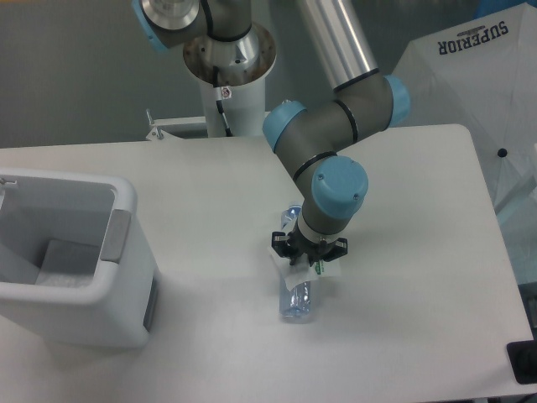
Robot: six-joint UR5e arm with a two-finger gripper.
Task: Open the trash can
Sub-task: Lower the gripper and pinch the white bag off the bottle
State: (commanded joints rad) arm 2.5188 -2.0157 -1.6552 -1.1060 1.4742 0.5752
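The tool (307, 259) points straight down near the middle of the surface (403, 336), sitting directly over a clear plastic bottle (299, 300) that lies on its side. Whether the jaws are clamped on the bottle or merely above it cannot be told, since the wrist hides them. The trash can (67, 260) stands well apart at the left edge, its top open so the pale interior shows, with the grey tab (117, 235) on its right wall.
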